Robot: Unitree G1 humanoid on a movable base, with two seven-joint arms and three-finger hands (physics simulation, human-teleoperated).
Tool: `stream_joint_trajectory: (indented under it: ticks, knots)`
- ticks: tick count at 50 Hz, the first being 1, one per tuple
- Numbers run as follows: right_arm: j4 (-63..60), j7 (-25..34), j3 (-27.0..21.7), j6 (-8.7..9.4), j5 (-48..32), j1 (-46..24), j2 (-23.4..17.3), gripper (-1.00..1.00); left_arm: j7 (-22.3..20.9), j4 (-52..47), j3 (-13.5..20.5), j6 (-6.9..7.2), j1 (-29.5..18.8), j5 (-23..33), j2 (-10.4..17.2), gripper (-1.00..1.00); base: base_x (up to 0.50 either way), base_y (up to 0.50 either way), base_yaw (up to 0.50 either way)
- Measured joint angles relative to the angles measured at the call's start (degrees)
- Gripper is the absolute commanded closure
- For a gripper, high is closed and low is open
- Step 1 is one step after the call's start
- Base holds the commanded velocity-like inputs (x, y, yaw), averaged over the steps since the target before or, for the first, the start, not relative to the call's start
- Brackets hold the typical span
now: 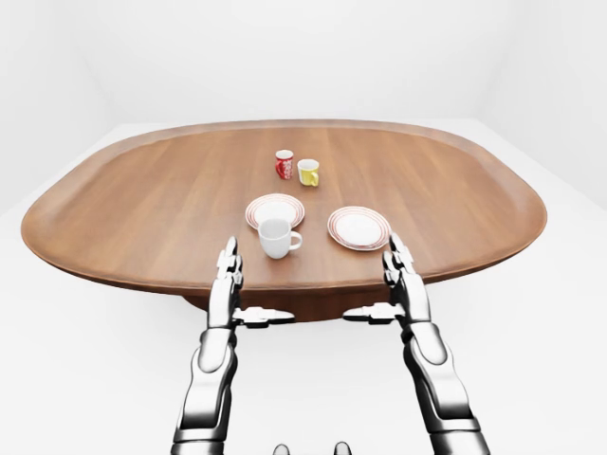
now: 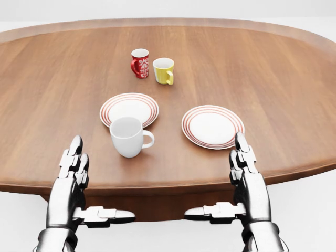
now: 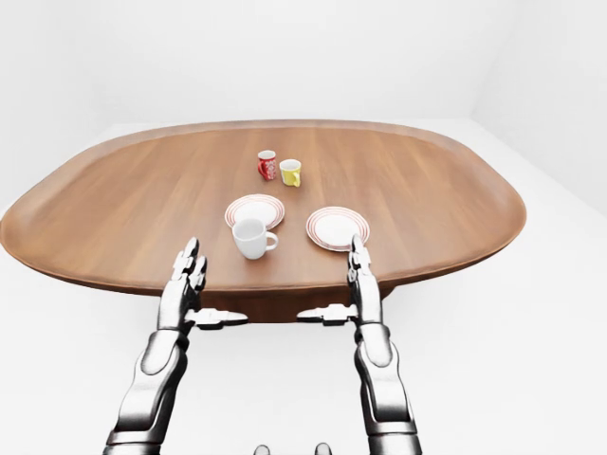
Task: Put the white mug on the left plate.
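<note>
The white mug [image 2: 127, 136] stands upright on the wooden table [image 2: 52, 105], its handle pointing right, just below the left plate [image 2: 129, 107], a white plate with red rings. A matching right plate [image 2: 212, 126] lies to its right. My left hand [image 2: 79, 194] is open at the table's near edge, below and left of the mug, fingers straight, thumb pointing inward. Mirroring it, my right hand [image 2: 239, 186] is open below the right plate. Neither hand touches anything.
A red patterned mug [image 2: 139, 63] and a yellow mug [image 2: 164, 71] stand side by side above the plates. The oval table has a raised rim [image 1: 57, 256] and sits in a white room with white floor around it.
</note>
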Motion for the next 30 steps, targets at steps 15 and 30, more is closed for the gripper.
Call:
stream_joint_trajectory:
  ticks: [15, 30]
  knots:
    - [-0.3, 1.2, -0.9, 1.12, 2.1, 0.3, -0.4, -1.00, -1.2, 0.5, 0.7, -0.01, -0.1, 0.9, 0.6, -1.00, 0.00, 0.00, 0.00]
    - [-22.0, 0.0, -5.9, 4.47, 10.9, -1.7, -2.2, -1.00, -2.9, -19.7, 2.2, 5.01, -3.6, 1.4, 1.9, -1.00, 0.00, 0.00, 0.00]
